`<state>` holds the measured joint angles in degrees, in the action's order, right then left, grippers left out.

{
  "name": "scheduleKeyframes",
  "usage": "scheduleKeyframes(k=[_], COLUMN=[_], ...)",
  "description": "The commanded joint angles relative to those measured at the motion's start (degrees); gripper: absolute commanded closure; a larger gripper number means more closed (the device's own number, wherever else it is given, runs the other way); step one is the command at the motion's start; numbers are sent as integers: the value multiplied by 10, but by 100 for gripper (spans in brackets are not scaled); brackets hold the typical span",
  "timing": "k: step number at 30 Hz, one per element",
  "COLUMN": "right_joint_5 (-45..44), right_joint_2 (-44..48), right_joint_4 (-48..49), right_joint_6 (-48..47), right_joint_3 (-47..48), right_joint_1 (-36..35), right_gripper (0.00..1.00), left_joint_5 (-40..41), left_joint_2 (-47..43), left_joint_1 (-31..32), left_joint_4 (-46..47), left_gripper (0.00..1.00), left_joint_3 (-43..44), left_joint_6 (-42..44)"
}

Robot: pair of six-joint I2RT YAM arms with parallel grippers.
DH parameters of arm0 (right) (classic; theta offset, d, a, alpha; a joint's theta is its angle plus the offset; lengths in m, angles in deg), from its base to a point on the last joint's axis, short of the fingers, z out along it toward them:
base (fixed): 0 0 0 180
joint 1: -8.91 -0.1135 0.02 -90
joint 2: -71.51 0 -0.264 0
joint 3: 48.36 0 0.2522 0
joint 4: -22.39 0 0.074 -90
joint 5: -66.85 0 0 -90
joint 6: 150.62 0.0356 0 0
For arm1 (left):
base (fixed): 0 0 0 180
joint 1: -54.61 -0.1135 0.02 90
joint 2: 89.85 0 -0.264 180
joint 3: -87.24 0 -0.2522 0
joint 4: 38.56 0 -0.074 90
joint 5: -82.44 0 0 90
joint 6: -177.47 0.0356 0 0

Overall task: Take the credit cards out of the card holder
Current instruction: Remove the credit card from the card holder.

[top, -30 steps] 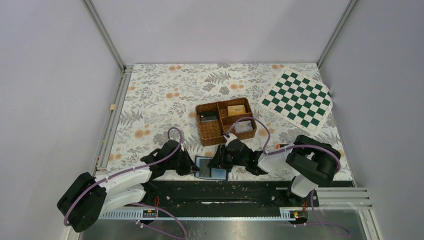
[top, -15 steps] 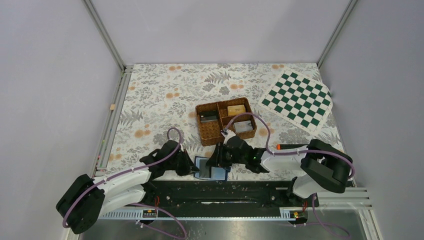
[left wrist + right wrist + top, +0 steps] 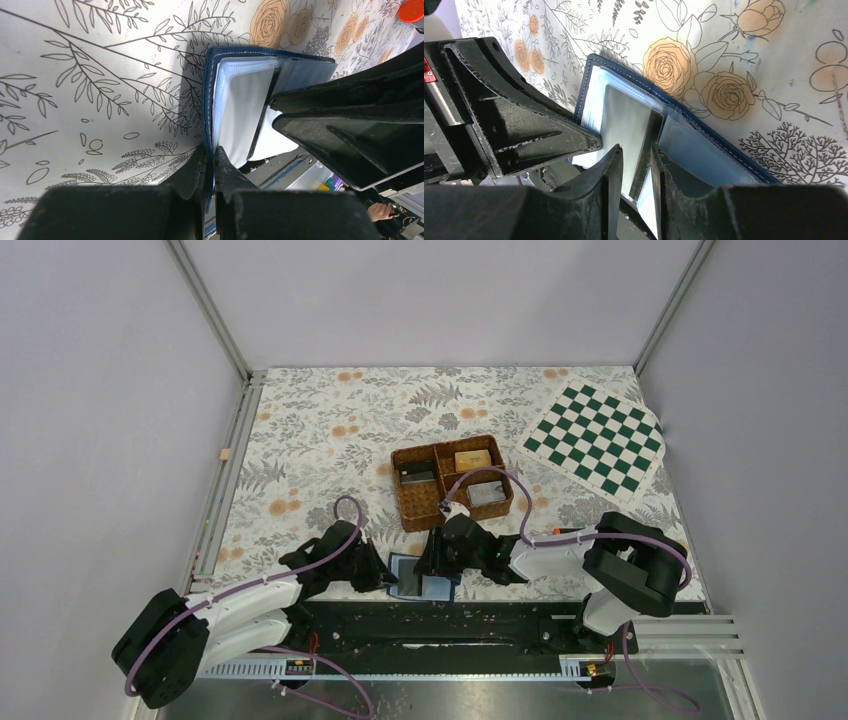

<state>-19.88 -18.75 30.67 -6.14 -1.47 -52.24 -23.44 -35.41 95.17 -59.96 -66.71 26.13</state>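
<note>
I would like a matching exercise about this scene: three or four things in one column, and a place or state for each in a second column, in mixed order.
Things:
1. left gripper
2. right gripper
3. chessboard mat
4. wicker tray

Places or states:
A. far right corner of the table
B. clamped on the card holder's navy edge
C. middle of the table, beyond the card holder
D. jaws on either side of a dark card in the open card holder

Pairs: 1-B, 2-D, 3-A, 4-C

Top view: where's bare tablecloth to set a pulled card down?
Free: the wide strip left of the wicker tray, and the far band behind it, left of the chessboard mat. Crowded: the near edge, where both grippers meet over the card holder.
</note>
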Motion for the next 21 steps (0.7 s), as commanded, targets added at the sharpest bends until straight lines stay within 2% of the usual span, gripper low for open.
scheduleKeyframes(k=[1, 7, 10, 15, 21], right_joint_5=[-29, -50, -45, 15, 34], right_joint_2=[-14, -7, -7, -39, -45], right_joint_4=[-17, -46, -57, 41, 111], right_joint_6=[-14, -21, -30, 3, 34], right_joint_3=[-5, -8, -1, -21, -52], right_joint_1=[-5, -5, -5, -5, -1], right_gripper=[65, 65, 64, 64, 64], left_joint_5=[29, 42, 51, 51, 41], left_joint_2=[8, 13, 8, 7, 15], left_joint_1=[0, 0, 1, 0, 0], left_joint_4=[-33, -45, -57, -55, -40], left_gripper=[100, 100, 96, 95, 100], left_joint_3=[2, 0, 1, 0, -6], left_joint_6=[17, 22, 25, 28, 32])
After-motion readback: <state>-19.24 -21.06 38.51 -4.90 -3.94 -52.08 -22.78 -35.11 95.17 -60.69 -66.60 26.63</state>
